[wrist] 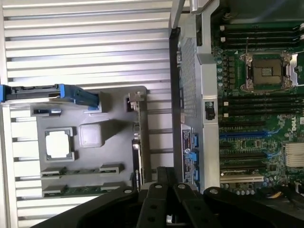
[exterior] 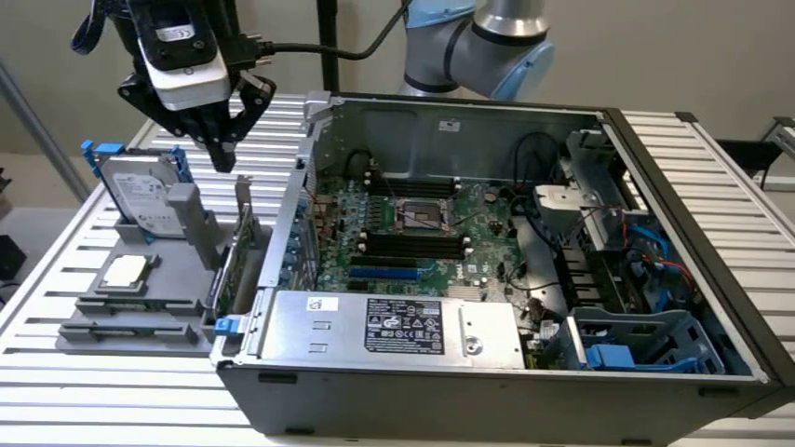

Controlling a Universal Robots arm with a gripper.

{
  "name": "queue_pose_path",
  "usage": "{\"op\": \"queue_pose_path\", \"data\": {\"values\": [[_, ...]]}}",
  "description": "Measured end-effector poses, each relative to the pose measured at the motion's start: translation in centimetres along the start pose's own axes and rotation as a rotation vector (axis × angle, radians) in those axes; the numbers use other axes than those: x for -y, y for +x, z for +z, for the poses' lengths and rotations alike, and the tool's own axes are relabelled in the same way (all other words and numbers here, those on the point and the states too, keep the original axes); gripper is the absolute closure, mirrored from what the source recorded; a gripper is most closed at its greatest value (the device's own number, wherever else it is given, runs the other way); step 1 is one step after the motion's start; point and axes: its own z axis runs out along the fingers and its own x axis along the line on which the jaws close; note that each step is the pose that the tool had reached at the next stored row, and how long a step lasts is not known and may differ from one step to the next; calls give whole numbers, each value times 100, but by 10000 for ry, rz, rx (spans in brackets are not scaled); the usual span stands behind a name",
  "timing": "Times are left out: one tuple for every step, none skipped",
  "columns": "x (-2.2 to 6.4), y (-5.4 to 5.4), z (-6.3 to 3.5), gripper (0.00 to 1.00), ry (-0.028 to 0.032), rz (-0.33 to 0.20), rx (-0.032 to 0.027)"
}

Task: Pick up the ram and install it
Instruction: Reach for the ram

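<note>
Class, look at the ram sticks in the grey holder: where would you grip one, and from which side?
Probably the middle of a ram's exposed long edge, coming straight down from above and pinching its two thin faces. It seems to stand on edge in the holder, whose blocks cover both ends.

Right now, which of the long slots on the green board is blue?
The blue slot, lying beside the black slots on their side away from the square processor socket; its neighbours there are black.
</note>
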Motion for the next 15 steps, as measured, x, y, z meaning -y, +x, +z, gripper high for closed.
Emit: {"op": "queue_pose_path", "data": {"values": [[14,42,3,89,0,0,0],[28,88,6,89,-1,0,0],[42,130,9,89,-1,1,0],[55,173,11,89,0,1,0],[68,216,14,89,-1,1,0],[81,258,16,89,0,1,0],[95,302,19,89,-1,0,1],[108,345,22,89,-1,-1,0],[120,388,24,89,-1,0,0],[133,432,27,89,0,0,0],[145,475,29,89,0,1,0],[157,519,32,89,1,1,0],[170,567,34,89,1,1,0],[183,610,37,89,0,0,0],[195,654,40,89,0,0,0]]}}
